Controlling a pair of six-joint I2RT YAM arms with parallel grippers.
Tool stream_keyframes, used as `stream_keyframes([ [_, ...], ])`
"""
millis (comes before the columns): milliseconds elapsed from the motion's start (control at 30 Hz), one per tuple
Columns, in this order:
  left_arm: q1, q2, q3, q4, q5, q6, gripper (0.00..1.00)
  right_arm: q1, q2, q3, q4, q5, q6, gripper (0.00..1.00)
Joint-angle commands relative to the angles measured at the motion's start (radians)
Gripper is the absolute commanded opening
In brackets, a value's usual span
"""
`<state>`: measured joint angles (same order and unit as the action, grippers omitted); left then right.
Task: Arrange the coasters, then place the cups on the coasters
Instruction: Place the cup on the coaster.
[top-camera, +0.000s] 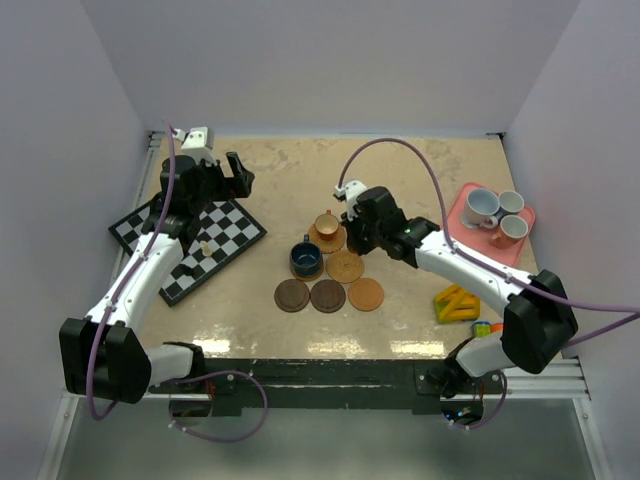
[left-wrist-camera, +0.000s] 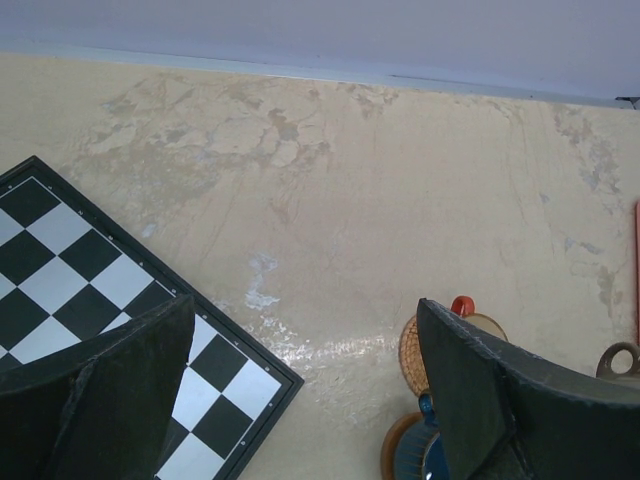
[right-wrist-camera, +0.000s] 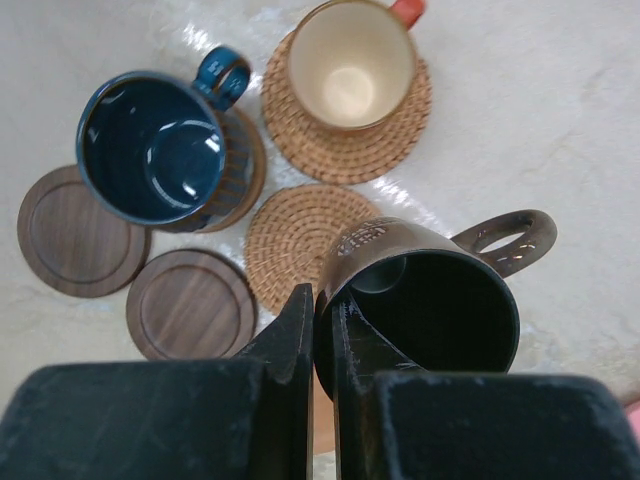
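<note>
Small pale print on black cup (right-wrist-camera: 440, 310) wall, too blurred to read; nothing else legible.

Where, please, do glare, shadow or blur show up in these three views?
Top view: glare streaks on the table near the front edge. Left wrist: a shiny patch beside the chessboard, fingers dark and soft. Right wrist: highlights inside the blue cup; the black cup interior is nearly lost in shadow.
</note>
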<state>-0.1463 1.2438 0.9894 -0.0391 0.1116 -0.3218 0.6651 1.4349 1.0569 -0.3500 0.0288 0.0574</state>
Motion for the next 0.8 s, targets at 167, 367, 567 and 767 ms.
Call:
stream_keyframes([
  [167,-0.006,-0.006,0.038,0.042,-0.012,0.020,0.96,0.113,0.013,0.043,-0.030,0.095,0.027,0.00],
  [367,-0.007,-0.007,0.038,0.041,-0.016,0.020,0.96,0.160,0.048,0.026,0.008,0.099,0.032,0.00],
  [567,-0.012,-0.004,0.037,0.041,-0.021,0.021,0.96,0.165,0.091,0.044,0.034,0.091,0.009,0.00],
  [767,-0.012,-0.004,0.037,0.042,-0.024,0.024,0.96,0.165,0.117,0.060,0.032,0.102,-0.033,0.00],
])
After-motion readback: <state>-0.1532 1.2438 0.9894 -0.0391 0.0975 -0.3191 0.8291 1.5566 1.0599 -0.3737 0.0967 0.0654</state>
